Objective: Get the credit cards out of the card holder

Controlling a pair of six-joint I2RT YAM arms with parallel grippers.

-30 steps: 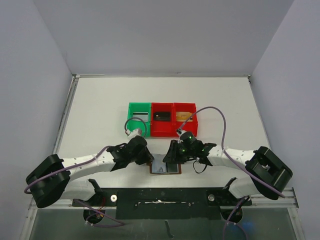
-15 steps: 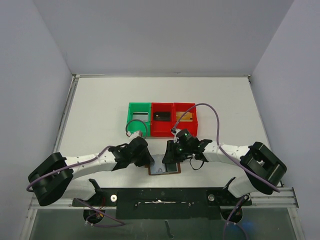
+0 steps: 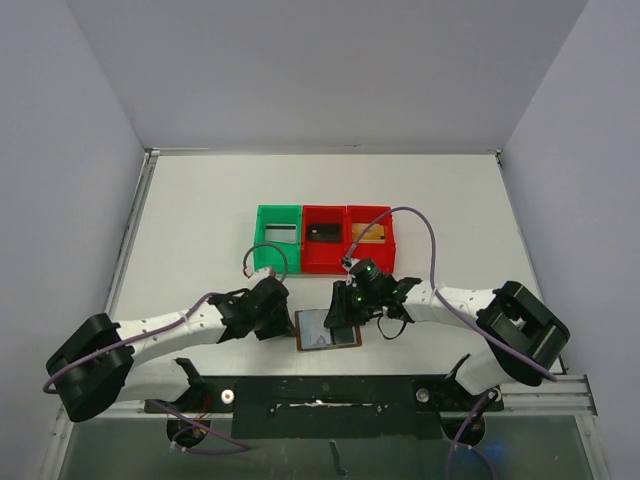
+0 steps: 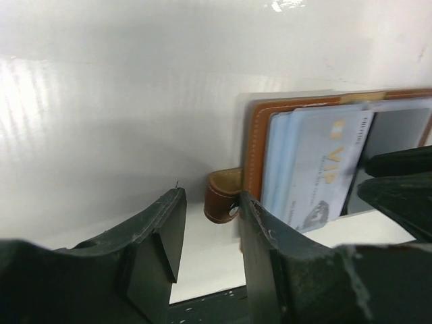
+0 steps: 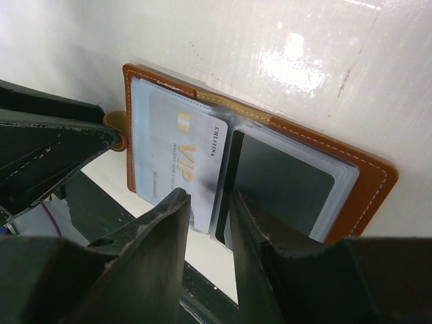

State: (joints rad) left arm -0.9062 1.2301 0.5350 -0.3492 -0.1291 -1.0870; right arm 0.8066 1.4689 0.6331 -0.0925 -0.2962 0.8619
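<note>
The brown card holder lies open on the white table near the front edge, between my two grippers. A pale blue VIP card sticks out of its left sleeve, and a dark grey panel fills the right one. My right gripper hovers low over the wallet's middle, jaws a narrow gap apart around the blue card's lower corner. My left gripper is open just left of the wallet, its right finger next to the brown strap tab. Whether more cards lie under the blue one is hidden.
A green bin and two red bins stand in a row behind the wallet, holding small dark and tan items. A black rail runs along the table's front edge just below the wallet.
My left gripper has drawn back to the left, off the wallet, so more of the open wallet shows. My right gripper has stayed about where it was over the wallet.
</note>
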